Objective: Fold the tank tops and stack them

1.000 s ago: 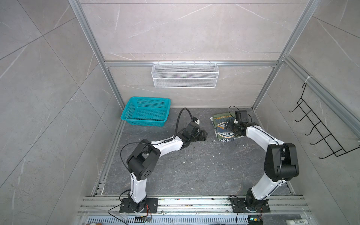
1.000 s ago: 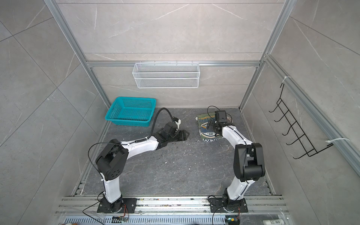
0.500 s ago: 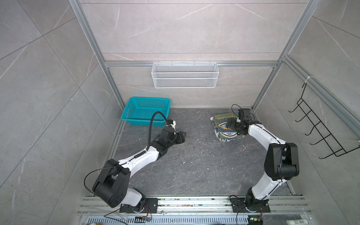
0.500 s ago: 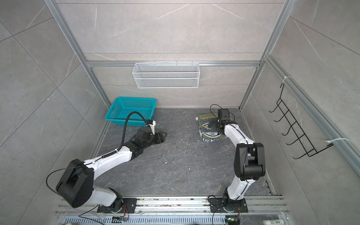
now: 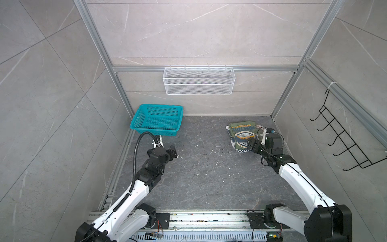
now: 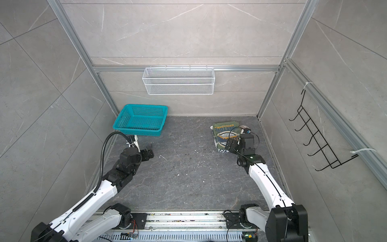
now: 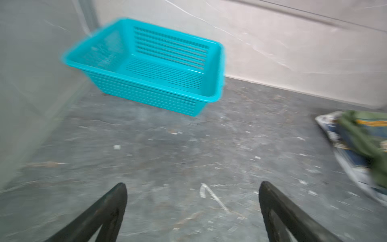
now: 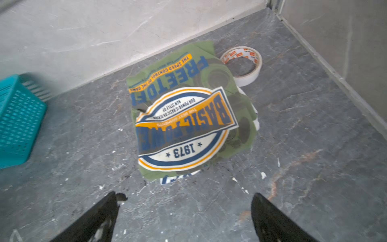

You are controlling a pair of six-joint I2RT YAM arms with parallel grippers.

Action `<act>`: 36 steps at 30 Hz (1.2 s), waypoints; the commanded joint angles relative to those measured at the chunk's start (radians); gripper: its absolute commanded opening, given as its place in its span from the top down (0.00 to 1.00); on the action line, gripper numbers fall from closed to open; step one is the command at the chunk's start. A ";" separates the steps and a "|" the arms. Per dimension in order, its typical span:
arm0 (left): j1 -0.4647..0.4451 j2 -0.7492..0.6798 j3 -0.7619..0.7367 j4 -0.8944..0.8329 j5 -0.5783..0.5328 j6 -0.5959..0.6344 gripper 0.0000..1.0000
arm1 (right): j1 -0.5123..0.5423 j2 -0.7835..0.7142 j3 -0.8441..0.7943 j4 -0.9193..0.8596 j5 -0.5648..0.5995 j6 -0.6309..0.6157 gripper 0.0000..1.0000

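**Left gripper** (image 7: 192, 184): I see the jaws spread wide with nothing between them. It hangs over bare grey tabletop (image 7: 167, 157), on the left side in both top views. It sits near the front wall of the teal basket (image 5: 156, 131) but apart from it. The left wrist view is blurred, so I report no fine detail there.

**Right gripper** (image 8: 185, 193): the jaws are likewise spread wide and hold nothing. The fingertips point at the cloth pile and stop just short of its near edge. I see bare tabletop between them and the cloth.

**Tank tops:** both lie in one pile at the far right of the tabletop, near the back wall.
- The olive green tank top (image 8: 209, 79) is folded and lies on top, with its navy and yellow lettered graphic facing up.
- The white tank top (image 8: 180, 178) is underneath. It shows only as narrow strips along the pile's edges.

**Surroundings:**
- A roll of tape (image 8: 247, 79) lies flat against the far side of the pile. I cannot tell whether the cloth rests on it.
- The teal basket stands in the far left corner, well apart from the pile.
- A white wire basket (image 5: 199, 83) hangs on the back wall.
- A black hook rack (image 5: 345, 144) hangs on the right wall.
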State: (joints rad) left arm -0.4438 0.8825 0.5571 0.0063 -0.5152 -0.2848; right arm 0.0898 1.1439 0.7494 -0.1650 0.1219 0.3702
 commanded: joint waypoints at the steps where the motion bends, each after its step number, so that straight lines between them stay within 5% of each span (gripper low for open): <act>1: 0.013 -0.015 -0.083 0.155 -0.247 0.207 0.00 | 0.004 -0.003 -0.102 0.160 0.222 -0.012 0.01; 7: 0.089 0.153 -0.201 0.400 -0.258 0.339 0.00 | 0.005 0.111 -0.218 0.365 0.251 -0.108 0.01; 14: 0.305 0.337 -0.263 0.649 0.116 0.331 0.01 | 0.041 0.178 -0.334 0.682 0.327 -0.209 0.01; 19: 0.417 0.438 -0.287 0.846 0.342 0.316 0.01 | 0.041 0.203 -0.356 0.801 0.228 -0.284 0.01; 23: 0.507 0.657 -0.348 1.198 0.461 0.265 0.01 | 0.041 0.304 -0.387 0.987 0.175 -0.324 0.01; 29: 0.510 0.613 -0.183 0.796 0.456 0.260 0.00 | 0.045 0.320 -0.391 0.997 0.114 -0.349 0.01; 36: 0.511 0.615 -0.193 0.823 0.460 0.262 0.00 | 0.046 0.355 -0.378 1.008 0.115 -0.349 0.01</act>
State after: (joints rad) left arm 0.0616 1.5063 0.3573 0.8387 -0.0719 -0.0059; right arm 0.1307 1.4902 0.3656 0.8082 0.2478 0.0326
